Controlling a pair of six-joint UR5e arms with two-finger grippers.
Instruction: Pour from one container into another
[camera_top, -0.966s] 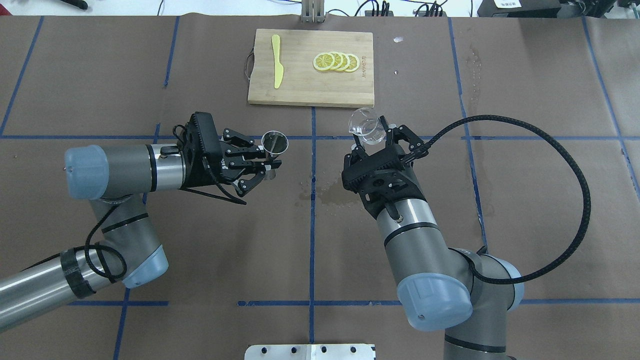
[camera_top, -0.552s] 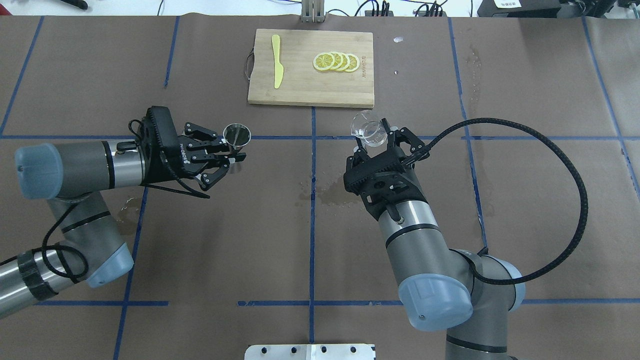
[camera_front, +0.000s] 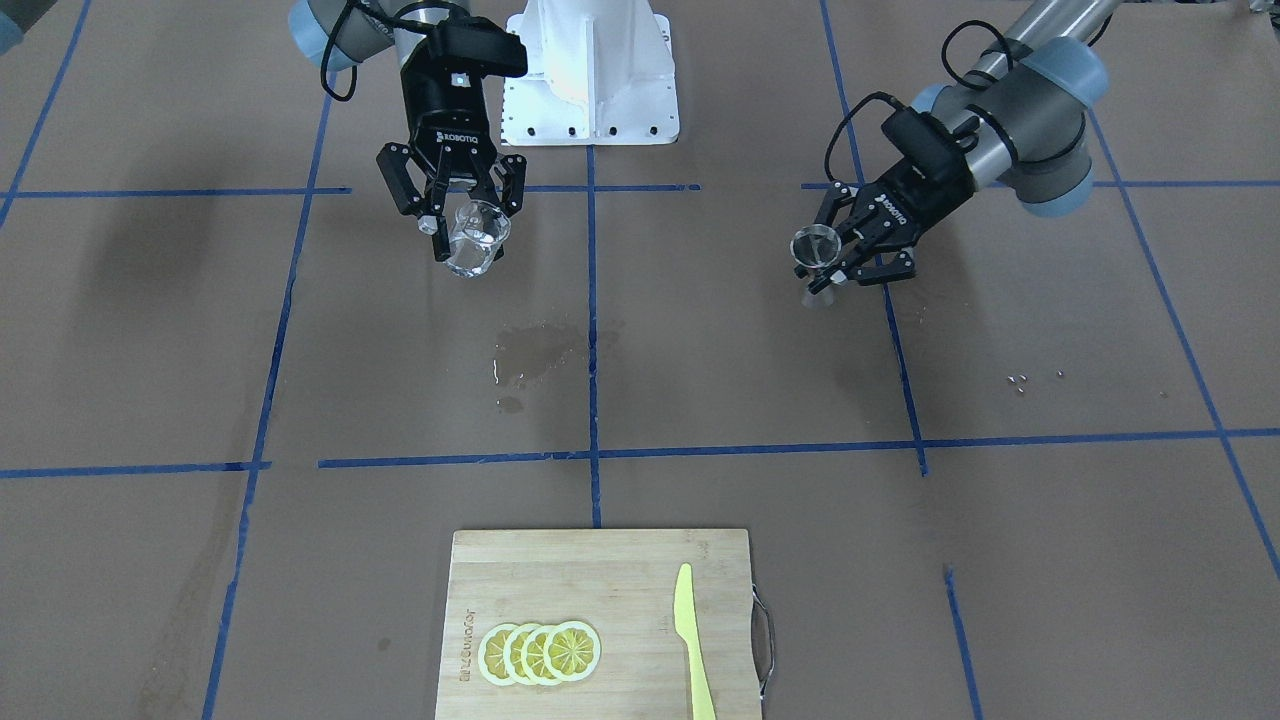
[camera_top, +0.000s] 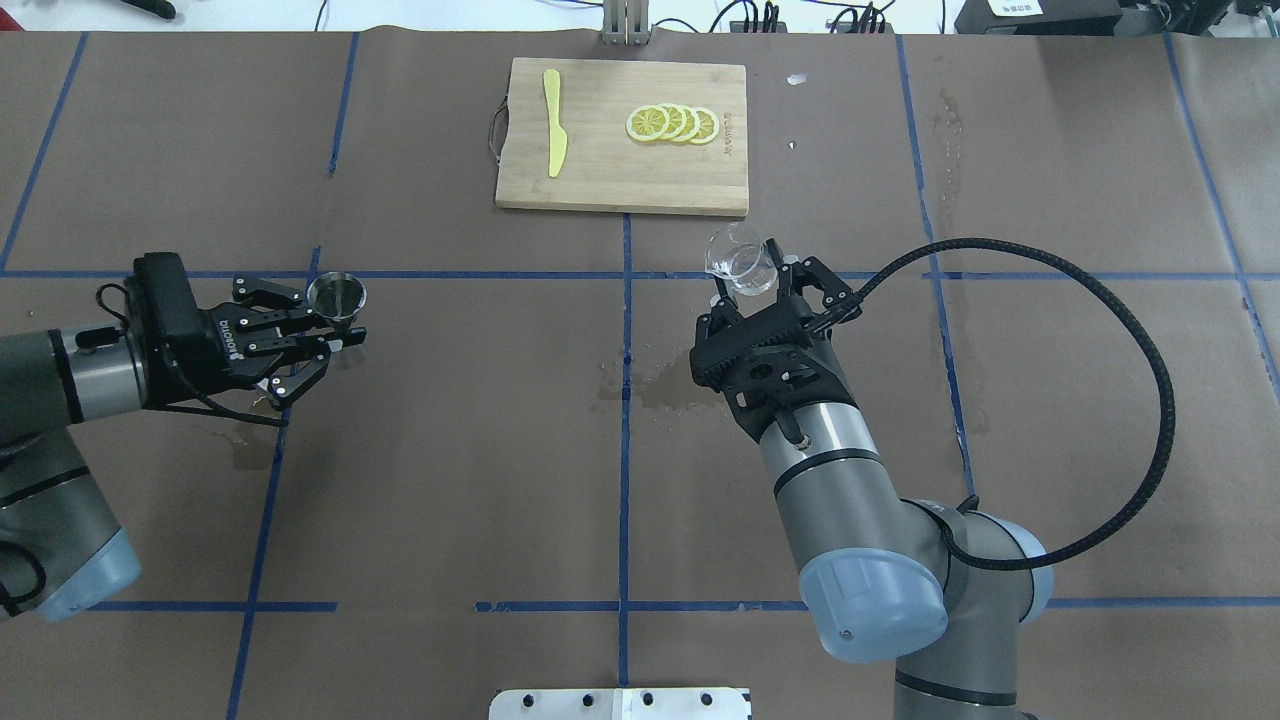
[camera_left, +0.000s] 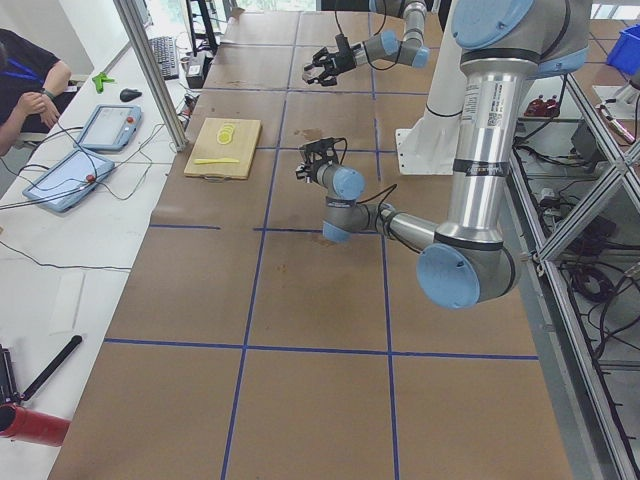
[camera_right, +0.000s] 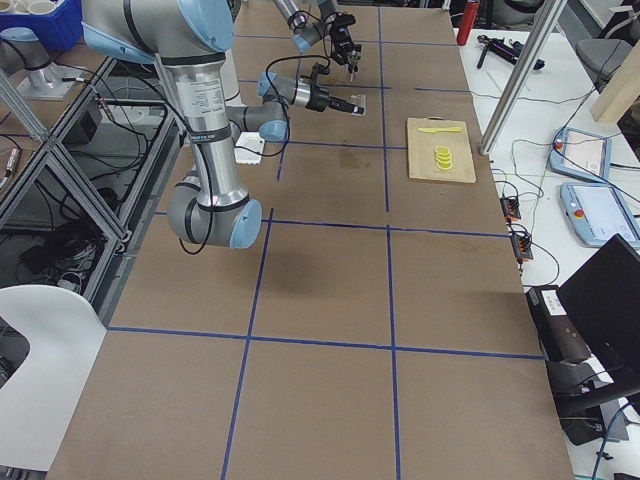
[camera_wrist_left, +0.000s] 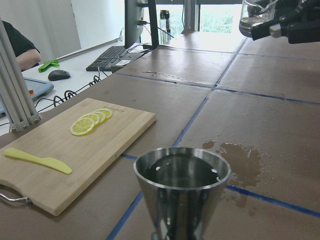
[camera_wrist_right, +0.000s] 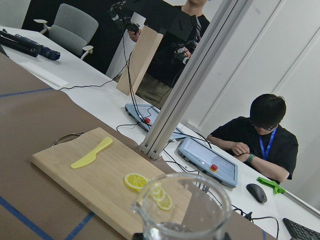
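Left gripper (camera_top: 337, 333) grips a metal cup (camera_top: 336, 294) well left of the wet patch (camera_top: 655, 388); right gripper (camera_top: 757, 285) grips a glass jug (camera_top: 738, 264) near the patch's far-right side. Tilting with the cups this far apart risks more spill.

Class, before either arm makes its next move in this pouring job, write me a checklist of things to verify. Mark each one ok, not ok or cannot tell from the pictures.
1. Grip one: left tool shut on the steel jigger: ok.
2. Grip two: right tool shut on the glass pitcher: ok.
3. Jigger upright, rim level: ok.
4. Jigger close enough to the pitcher for pouring: not ok, they are far apart.
5. Brown table cover dry: not ok, a puddle lies between the arms.
6. Liquid in the pitcher: cannot tell.
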